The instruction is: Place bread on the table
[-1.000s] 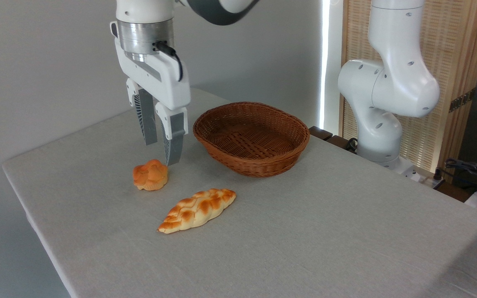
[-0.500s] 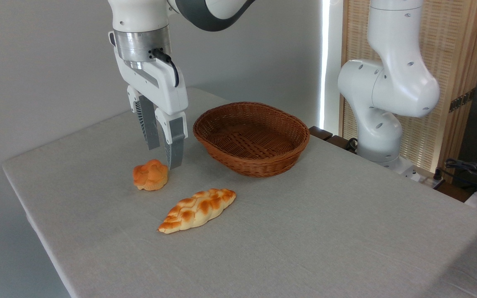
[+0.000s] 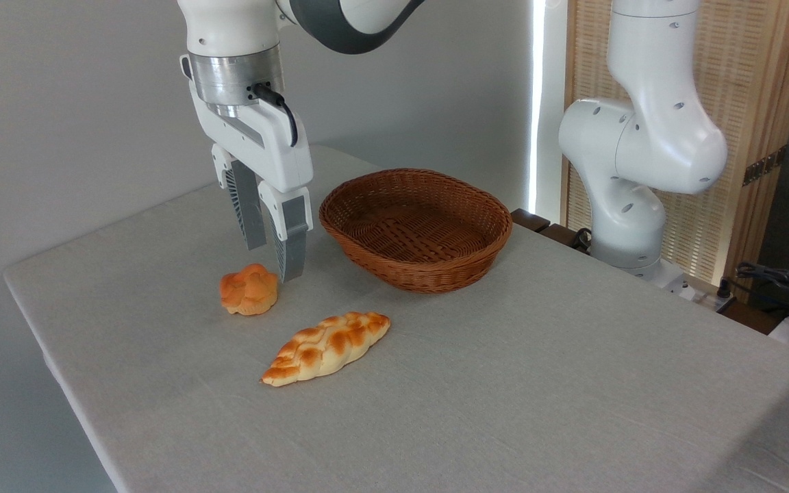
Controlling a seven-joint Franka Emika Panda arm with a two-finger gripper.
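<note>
1. The bread (image 3: 327, 348), a long braided loaf with browned patches, lies flat on the table (image 3: 504, 383), towards the front and left of the middle. Nothing touches it.
2. The loaf lies at a slant, its right tip further back than its left tip.
3. A small round orange bun (image 3: 249, 289) sits on the cloth behind and to the left of the loaf, apart from it.
4. The gripper (image 3: 273, 263) hangs from above, pointing down, just behind and to the right of the bun. Its two grey fingers (image 3: 290, 239) stand wide apart with an open gap between them, and they hold nothing.
5. The tip of the nearer finger looks close beside the bun's right edge in this view, but it is well above the bun and does not touch it.
6. A brown wicker basket (image 3: 416, 228) stands on the table to the right of the gripper and behind the loaf. It has nothing in it.
7. The white arm (image 3: 641, 137) rises from its base at the far right edge of the table, in front of a slatted wooden screen (image 3: 764, 103).
</note>
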